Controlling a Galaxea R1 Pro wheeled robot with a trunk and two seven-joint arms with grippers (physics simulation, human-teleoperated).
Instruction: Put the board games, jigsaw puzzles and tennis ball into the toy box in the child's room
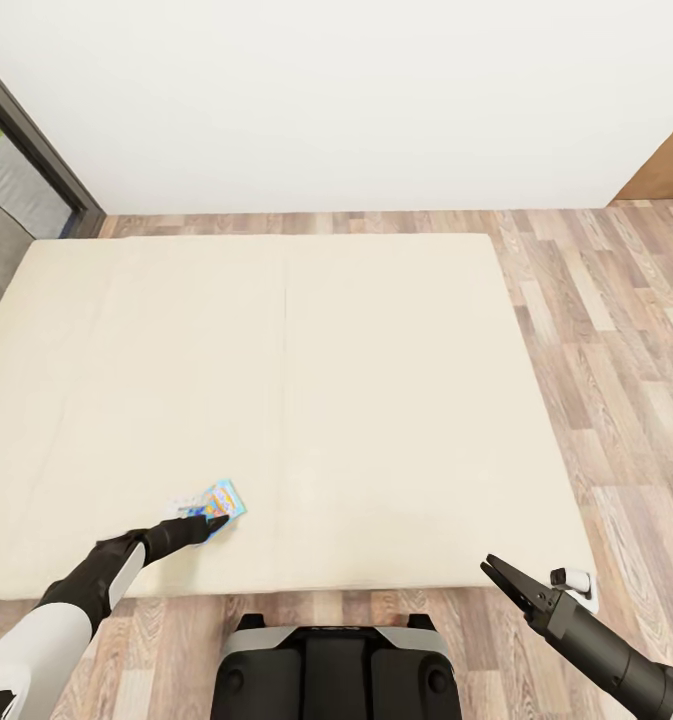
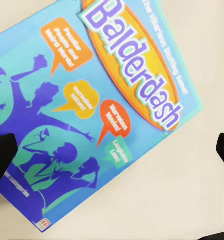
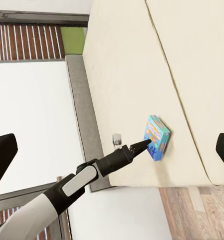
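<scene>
The left arm reaches forward from the lower left of the head view, its left end effector (image 1: 212, 522) at the lower centre-left. In the left wrist view its dark fingertips (image 2: 3, 157) sit wide apart at the frame's two sides. The right end effector (image 1: 498, 572), at the lower right, points up-left, fingers spread.
</scene>
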